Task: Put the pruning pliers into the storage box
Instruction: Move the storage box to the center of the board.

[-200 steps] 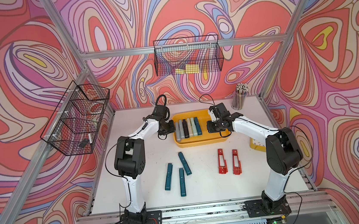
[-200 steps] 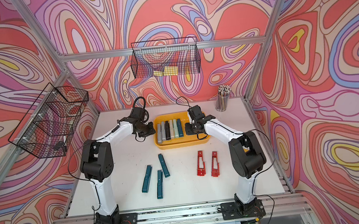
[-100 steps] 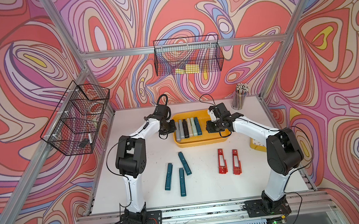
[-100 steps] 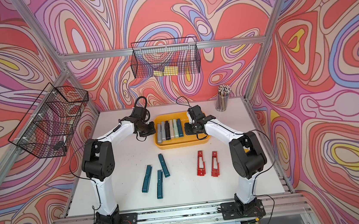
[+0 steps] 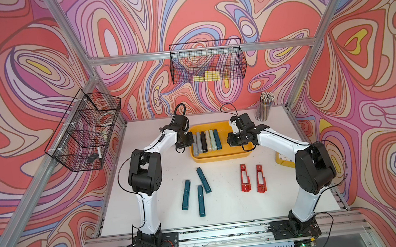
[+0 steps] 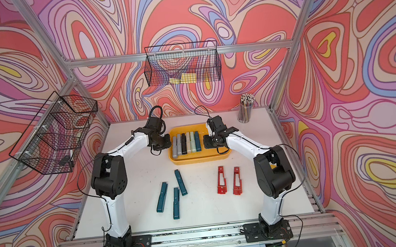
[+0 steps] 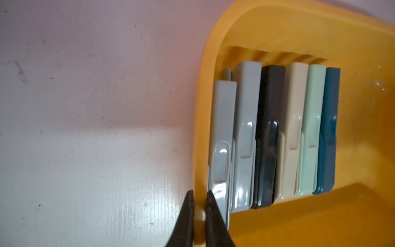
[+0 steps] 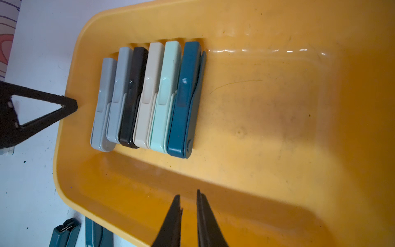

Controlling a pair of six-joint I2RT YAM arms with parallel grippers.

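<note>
Your left end effector (image 7: 200,203) pinches the box (image 7: 277,32) rim, likely steadying it; right end effector (image 8: 189,203) hovers barely parted, empty.

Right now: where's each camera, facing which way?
Top views: high at the front, facing down toward the back wall; left arm and right arm whole.
Left wrist: beside the yellow storage box, facing down; left fingers astride its rim.
Right wrist: above the box, facing its six pruning pliers; right fingers, one left finger.
Shared: wrists both show those pliers.
</note>
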